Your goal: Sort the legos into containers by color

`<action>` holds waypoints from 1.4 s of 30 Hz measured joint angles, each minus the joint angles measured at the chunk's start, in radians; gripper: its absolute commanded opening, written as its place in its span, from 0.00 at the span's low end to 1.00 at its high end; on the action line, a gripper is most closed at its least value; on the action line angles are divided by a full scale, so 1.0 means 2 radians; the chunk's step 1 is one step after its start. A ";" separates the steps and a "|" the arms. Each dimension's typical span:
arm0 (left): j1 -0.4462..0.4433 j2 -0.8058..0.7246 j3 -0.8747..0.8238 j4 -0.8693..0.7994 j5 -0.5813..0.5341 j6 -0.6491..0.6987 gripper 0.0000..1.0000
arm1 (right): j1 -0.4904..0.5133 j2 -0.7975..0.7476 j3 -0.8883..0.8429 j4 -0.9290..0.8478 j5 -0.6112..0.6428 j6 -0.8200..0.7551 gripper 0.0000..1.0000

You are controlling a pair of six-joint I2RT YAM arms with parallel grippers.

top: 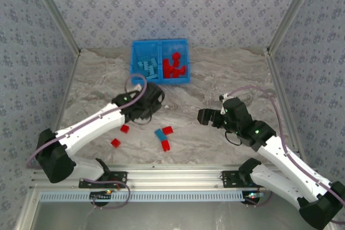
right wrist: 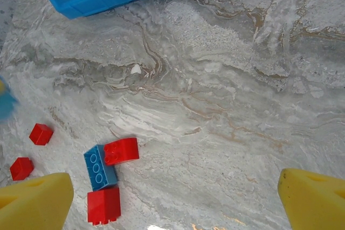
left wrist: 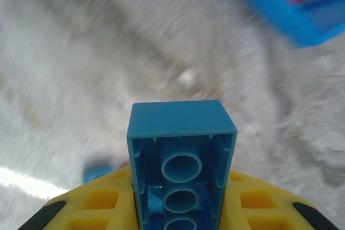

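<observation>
A blue brick [left wrist: 182, 133] is held endwise between the yellow fingers [left wrist: 91, 206] of the left gripper [top: 146, 99], with its hollow underside turned back toward the wrist. The jaws are closed narrowly on it. The bin [top: 132, 57] is seen ahead of this gripper and off to its right, near but not yet beneath it. The brick is carried clear of the table [top: 226, 79]. The wrist view is smeared, so the arm is judged to be travelling.

The right gripper [top: 206, 116] is spread wide and nothing is held in it. Ahead of it and toward its left finger, a loose blue brick [right wrist: 99, 166] is seen lying against one of the red bricks [right wrist: 121, 150]. A second red one lies just behind, nearer the finger, and two smaller red ones farther out to the left.

Most of the sorting is judged to be done. Pale blue pieces are gathered in the left-hand compartment [top: 141, 48] and red pieces in the right-hand compartment [top: 182, 47], with no stray colour made out in either. What is left is the carried brick, to be dropped in the blue side, and the five pieces on the table: one blue and four red.
</observation>
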 measured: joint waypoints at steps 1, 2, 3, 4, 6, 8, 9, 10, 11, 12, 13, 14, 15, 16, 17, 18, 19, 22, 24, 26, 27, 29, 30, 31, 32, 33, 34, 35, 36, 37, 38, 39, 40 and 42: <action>0.010 0.008 0.029 -0.008 -0.010 0.034 0.28 | 0.000 0.002 0.000 0.002 0.000 0.000 1.00; 0.024 0.021 0.063 -0.012 -0.022 0.077 0.28 | -0.001 0.004 0.000 0.003 0.000 0.000 1.00; 0.039 0.039 0.097 -0.013 -0.034 0.124 0.28 | -0.001 0.006 0.000 0.004 0.000 0.000 1.00; 0.050 0.053 0.119 -0.012 -0.041 0.155 0.28 | -0.001 0.007 0.000 0.005 0.000 0.000 1.00; 0.080 0.096 0.165 -0.006 -0.049 0.233 0.28 | -0.001 0.009 0.000 0.005 0.000 0.000 1.00; 0.107 0.146 0.206 -0.002 -0.049 0.290 0.27 | -0.002 0.009 0.000 0.006 0.000 0.000 1.00; 0.121 0.178 0.231 -0.002 -0.050 0.316 0.26 | -0.002 0.009 0.000 0.006 0.000 0.000 1.00; 0.132 0.205 0.254 -0.005 -0.050 0.334 0.26 | -0.002 0.009 0.000 0.005 0.000 0.000 1.00; 0.147 0.244 0.287 -0.005 -0.048 0.355 0.25 | -0.003 0.009 0.000 0.004 0.000 0.000 1.00; 0.159 0.278 0.317 -0.006 -0.047 0.370 0.25 | -0.003 0.009 0.000 0.003 0.000 0.000 1.00; 0.170 0.311 0.347 -0.007 -0.046 0.384 0.25 | -0.003 0.009 0.000 0.002 0.000 0.000 1.00; 0.180 0.345 0.378 -0.008 -0.046 0.397 0.25 | -0.003 0.009 0.000 0.000 0.000 0.000 1.00; 0.188 0.374 0.406 -0.012 -0.046 0.408 0.25 | -0.003 0.009 0.000 -0.003 0.000 0.000 1.00; 0.196 0.402 0.434 -0.017 -0.046 0.417 0.27 | -0.004 0.008 0.000 -0.006 0.000 0.000 1.00; 0.202 0.427 0.459 -0.022 -0.046 0.425 0.30 | -0.004 0.008 0.000 -0.008 0.000 0.000 1.00; 0.206 0.452 0.486 -0.031 -0.048 0.430 0.34 | -0.004 0.008 0.000 -0.010 0.000 0.000 1.00; 0.208 0.471 0.505 -0.037 -0.050 0.434 0.38 | -0.004 0.008 0.000 -0.011 0.000 0.000 1.00; 0.211 0.509 0.541 -0.057 -0.050 0.441 0.47 | -0.004 0.008 0.000 -0.011 0.000 0.000 1.00; 0.210 0.512 0.543 -0.068 -0.044 0.442 0.54 | -0.004 0.009 0.000 -0.011 0.000 0.000 1.00; 0.210 0.511 0.548 -0.076 -0.036 0.440 0.57 | -0.004 0.010 0.000 -0.011 0.000 0.000 1.00; 0.209 0.509 0.549 -0.077 -0.031 0.439 0.58 | -0.005 0.012 0.001 -0.011 0.000 0.000 1.00; 0.207 0.499 0.549 -0.082 -0.021 0.437 0.59 | -0.005 0.019 0.004 -0.011 -0.001 0.000 1.00; 0.206 0.491 0.549 -0.085 -0.016 0.436 0.59 | -0.005 0.023 0.006 -0.011 -0.001 0.000 1.00; 0.205 0.482 0.548 -0.087 -0.012 0.435 0.60 | -0.005 0.028 0.008 -0.011 -0.001 0.000 1.00; 0.203 0.465 0.542 -0.087 -0.007 0.435 0.60 | -0.005 0.032 0.011 -0.011 -0.002 0.000 1.00; 0.200 0.441 0.527 -0.085 -0.002 0.434 0.61 | -0.003 0.036 0.014 -0.010 -0.004 -0.002 1.00; 0.196 0.413 0.506 -0.081 0.002 0.432 0.62 | 0.000 0.041 0.017 -0.009 -0.006 -0.006 1.00; 0.191 0.373 0.475 -0.076 0.007 0.432 0.65 | 0.008 0.047 0.021 -0.008 -0.009 -0.013 1.00; 0.184 0.326 0.436 -0.068 0.011 0.431 0.68 | 0.021 0.055 0.027 -0.005 -0.011 -0.020 1.00; 0.178 0.284 0.404 -0.064 0.015 0.432 0.70 | 0.039 0.065 0.035 -0.005 -0.012 -0.029 1.00; 0.172 0.230 0.366 -0.057 0.022 0.433 0.71 | 0.061 0.078 0.045 -0.004 -0.013 -0.039 1.00; 0.164 0.175 0.329 -0.051 0.028 0.434 0.72 | 0.087 0.096 0.059 -0.003 -0.013 -0.050 1.00; 0.158 0.130 0.300 -0.045 0.035 0.436 0.72 | 0.108 0.113 0.073 -0.002 -0.011 -0.060 1.00; 0.154 0.021 0.225 -0.035 0.051 0.441 0.74 | 0.156 0.162 0.112 0.002 -0.007 -0.086 1.00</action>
